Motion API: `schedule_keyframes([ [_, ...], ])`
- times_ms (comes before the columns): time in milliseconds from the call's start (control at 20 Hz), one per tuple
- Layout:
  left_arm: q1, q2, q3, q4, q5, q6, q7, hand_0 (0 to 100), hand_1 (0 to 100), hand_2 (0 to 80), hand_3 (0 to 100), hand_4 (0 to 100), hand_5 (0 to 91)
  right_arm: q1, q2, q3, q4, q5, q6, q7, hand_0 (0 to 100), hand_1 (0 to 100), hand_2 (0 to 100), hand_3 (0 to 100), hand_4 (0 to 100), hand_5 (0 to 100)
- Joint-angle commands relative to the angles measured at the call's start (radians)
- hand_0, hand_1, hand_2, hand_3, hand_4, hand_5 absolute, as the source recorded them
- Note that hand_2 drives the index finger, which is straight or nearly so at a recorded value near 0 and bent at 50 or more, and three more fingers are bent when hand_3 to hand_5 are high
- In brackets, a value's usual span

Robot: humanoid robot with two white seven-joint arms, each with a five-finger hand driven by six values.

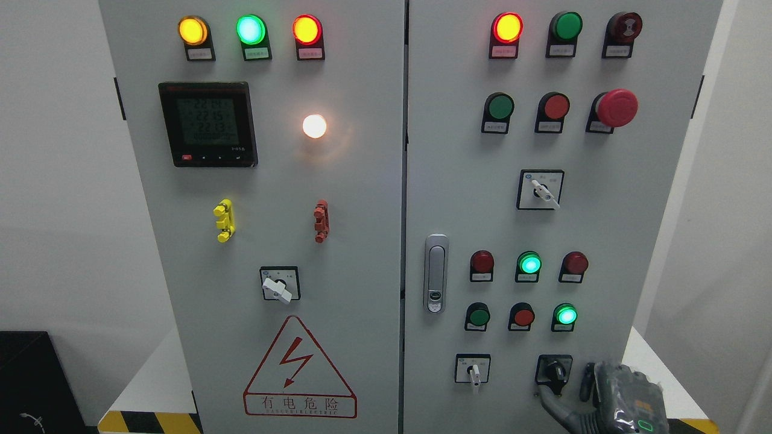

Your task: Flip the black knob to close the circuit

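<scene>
Presently right hand [624,401] at lower right corner of cabinet's right door [651,241], arm entering from bottom right. Black knob [555,371] sits in bottom row of that door, right of white-handled selector [473,369]. One grey finger [552,401] reaches up to knob's lower edge, appears touching; other fingers loosely curled just beside, not clamped on knob. Knob handle points roughly down. Green lamps [529,264] lit above. Left hand not seen.
</scene>
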Motion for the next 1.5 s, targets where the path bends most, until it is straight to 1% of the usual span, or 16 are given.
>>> schedule_keyframes([
  [0, 0.000, 0.000, -0.020, 0.023, -0.020, 0.000, 0.000, 0, 0, 0.0, 0, 0, 0.0, 0.000, 0.000, -0.002, -0.002, 0.000, -0.001, 0.003, 0, 28, 76, 91, 73, 72],
  [750, 0.000, 0.000, -0.020, 0.023, -0.021, 0.000, 0.000, 0, 0, 0.0, 0, 0, 0.0, -0.001, -0.001, -0.005, 0.001, -0.003, 0.001, 0.003, 0, 30, 75, 91, 73, 72],
  [1050, 0.000, 0.000, -0.020, 0.023, -0.021, 0.000, 0.000, 0, 0, 0.0, 0, 0, 0.0, -0.006, -0.004, -0.022, 0.004, -0.003, 0.001, 0.004, 0, 30, 75, 92, 73, 72],
  [1150, 0.000, 0.000, -0.020, 0.023, -0.021, 0.000, 0.000, 0, 0, 0.0, 0, 0, 0.0, -0.006, -0.003, -0.036, 0.003, -0.004, -0.001, 0.004, 0, 30, 75, 92, 73, 72],
  [1450, 0.000, 0.000, -0.020, 0.021, -0.021, 0.000, 0.000, 0, 0, 0.0, 0, 0, 0.0, -0.007, -0.009, -0.039, 0.004, -0.009, -0.001, 0.004, 0, 30, 75, 92, 73, 72],
])
